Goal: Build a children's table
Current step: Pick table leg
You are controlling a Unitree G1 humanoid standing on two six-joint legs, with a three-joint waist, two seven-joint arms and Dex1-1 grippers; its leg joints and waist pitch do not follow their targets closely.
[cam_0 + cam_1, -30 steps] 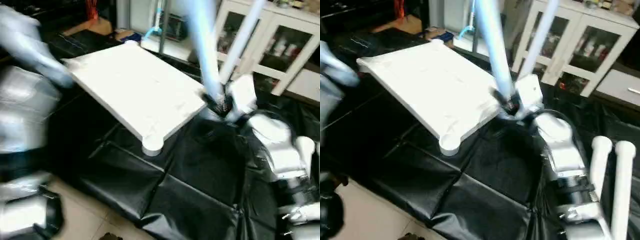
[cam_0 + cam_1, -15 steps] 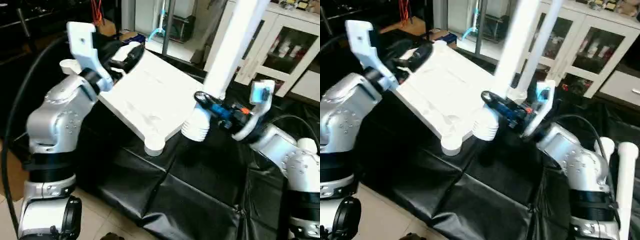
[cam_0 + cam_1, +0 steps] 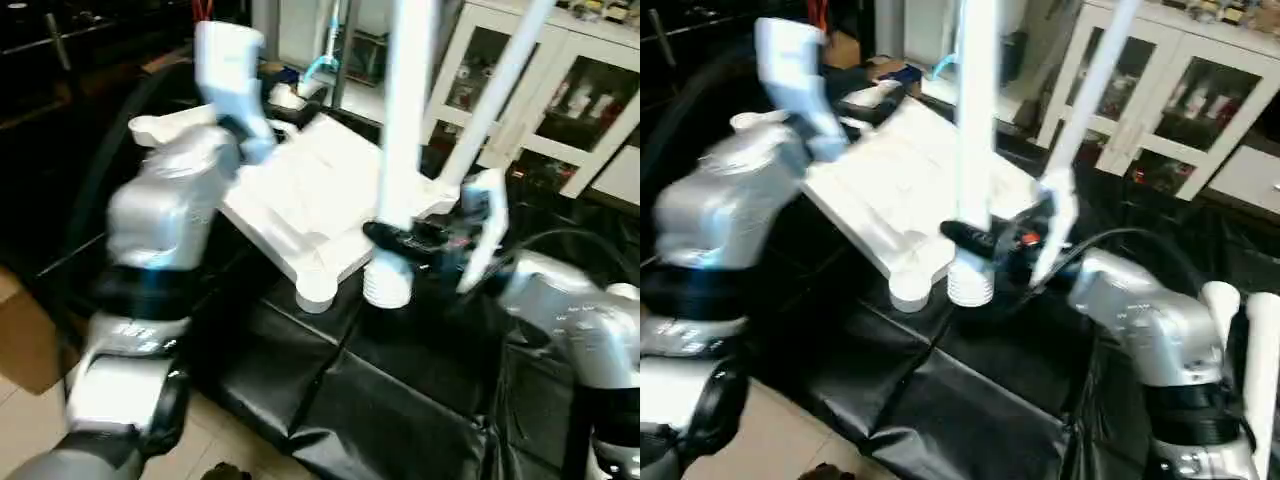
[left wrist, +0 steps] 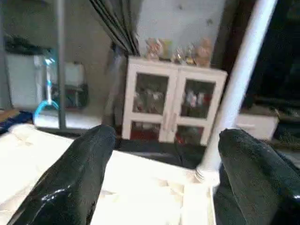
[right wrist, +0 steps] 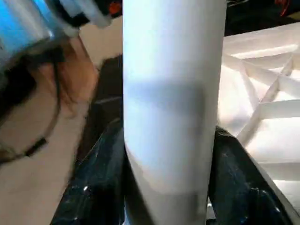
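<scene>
Gripping with our right gripper (image 3: 400, 238), we are clamping one white tube leg (image 3: 405, 120) between both black fingers, just above its ribbed, flared end (image 3: 386, 284). That leg is standing nearly upright, its lower end hanging just beside the near corner socket (image 3: 315, 293) of the tabletop (image 3: 320, 195) and just over the black sheet (image 3: 400, 400). Our right wrist view is showing what the head views cannot: the tube (image 5: 171, 93) filling the gap between the two fingers (image 5: 93, 187), with the tabletop's ribbed, X-braced underside (image 5: 262, 108) lying just beyond it.

Beyond our right gripper, a second leg (image 3: 500, 90) is standing in the tabletop's far corner, leaning slightly. The tabletop is lying underside up, tilted, on the black sheet.

Our left gripper (image 4: 159, 178) is hovering over the far part of the tabletop with its fingers (image 4: 79, 178) spread wide and nothing between them. Its wrist view is showing the white panel (image 4: 140, 187) just below the fingers and the seated leg (image 4: 239, 79) rising past one fingertip, with the glass-door cabinet (image 4: 173, 103) well behind. From the head, the silver left forearm (image 3: 170, 200) is covering much of that side of the tabletop.

In the right eye view, two more legs (image 3: 1240, 340) are lying at our right arm's outer side, well apart from the tabletop.
</scene>
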